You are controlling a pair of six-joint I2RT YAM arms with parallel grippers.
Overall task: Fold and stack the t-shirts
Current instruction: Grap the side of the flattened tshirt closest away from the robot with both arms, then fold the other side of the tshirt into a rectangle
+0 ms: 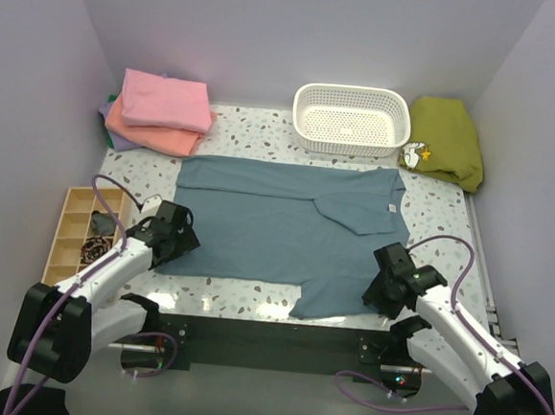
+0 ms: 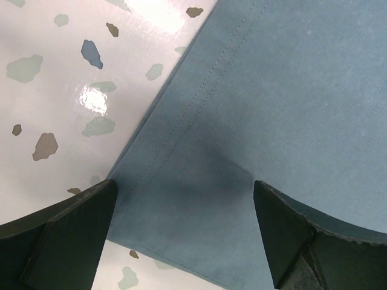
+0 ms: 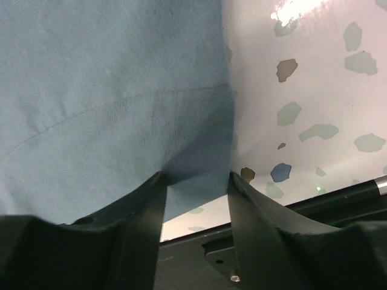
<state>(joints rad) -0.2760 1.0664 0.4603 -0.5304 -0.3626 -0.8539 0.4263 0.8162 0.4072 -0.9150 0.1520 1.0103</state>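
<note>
A dusty blue-grey t-shirt (image 1: pixel 286 218) lies spread flat on the speckled table, its small white neck label (image 1: pixel 391 208) towards the right. My left gripper (image 1: pixel 181 241) hangs low over the shirt's near left corner, jaws wide open. In the left wrist view the hemmed corner (image 2: pixel 272 109) lies between the parted fingers of that gripper (image 2: pixel 184 235). My right gripper (image 1: pixel 379 290) is at the shirt's near right edge. Its jaws stand partly open (image 3: pixel 195 193), astride the cloth edge (image 3: pixel 109 90). Pink (image 1: pixel 166 101), salmon-orange (image 1: pixel 154 132) and lavender (image 1: pixel 120 137) folded t-shirts are stacked at the back left.
A white perforated basket (image 1: pixel 352 117) stands at the back centre. An olive-green garment (image 1: pixel 446 139) lies heaped at the back right. A wooden compartment box (image 1: pixel 79 230) sits by the left wall beside my left arm. The table's dark front rail (image 3: pixel 338 193) runs on the near side of the right gripper.
</note>
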